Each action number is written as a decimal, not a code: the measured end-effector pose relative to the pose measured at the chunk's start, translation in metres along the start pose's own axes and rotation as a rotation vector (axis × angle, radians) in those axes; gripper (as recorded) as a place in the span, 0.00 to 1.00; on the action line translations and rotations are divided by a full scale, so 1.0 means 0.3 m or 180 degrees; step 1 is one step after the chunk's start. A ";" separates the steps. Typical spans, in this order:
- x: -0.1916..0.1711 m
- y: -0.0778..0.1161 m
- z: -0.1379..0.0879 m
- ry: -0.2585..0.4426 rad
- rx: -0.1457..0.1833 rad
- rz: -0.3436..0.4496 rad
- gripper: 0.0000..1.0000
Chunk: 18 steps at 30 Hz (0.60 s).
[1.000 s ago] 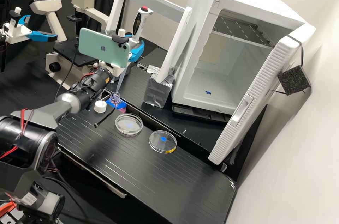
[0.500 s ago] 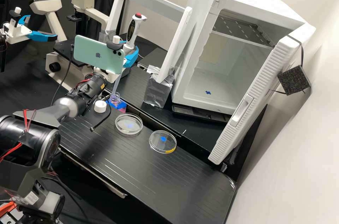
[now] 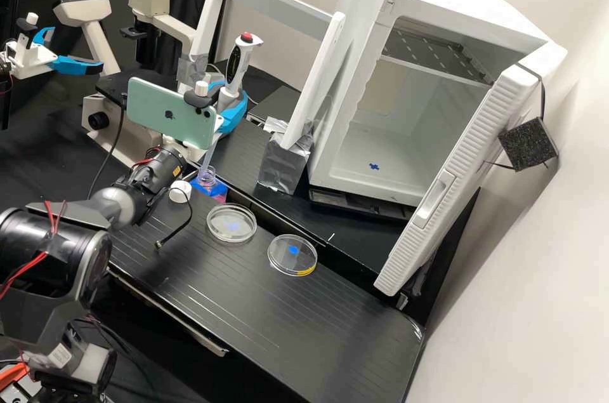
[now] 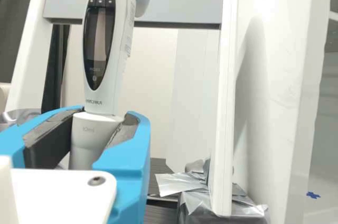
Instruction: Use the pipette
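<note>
1. While its ribbed white door (image 3: 472,165) stands open, the big white box-shaped cabinet (image 3: 339,95) rests behind the black grooved board (image 3: 336,333).
2. A tall white frame with a grey crossbar (image 3: 279,6) stands between this cabinet and the cream and black microscope (image 3: 85,11).
3. Of the arm, the white gripper with two bright blue curved fingers (image 3: 229,96) is pinching the pipette at its pale collar, one finger against each side.
4. The long white pipette with a red top button and dark oval display (image 3: 237,66) is held tilted, and its translucent tip goes down to the bottle's mouth; I cannot tell if it is inside.
5. A flat pale green phone (image 3: 170,112) sits just beside the gripper.
6. Two round clear shallow dishes lie near each other on the board: one with a pale blue mark (image 3: 222,236), other with blue and yellow marks (image 3: 276,261).
7. The small clear bottle (image 3: 207,179) stands uncapped in a blue holder (image 3: 219,190).
8. The round white cap (image 3: 180,192) lies near this bottle.
</note>
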 end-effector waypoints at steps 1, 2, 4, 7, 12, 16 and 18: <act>-0.005 -0.005 0.000 0.0019 -0.0011 0.0010 0.00; -0.013 -0.012 -0.003 0.0049 -0.0045 0.0016 0.00; -0.019 -0.019 -0.010 0.0102 -0.0081 0.0035 0.00; -0.029 -0.037 -0.011 0.0144 -0.0151 0.0035 0.00; -0.039 -0.072 -0.007 0.0157 -0.0240 0.0008 0.00; -0.042 -0.089 -0.003 0.0138 -0.0281 -0.0044 0.00; -0.041 -0.090 -0.002 0.0140 -0.0285 -0.0033 0.00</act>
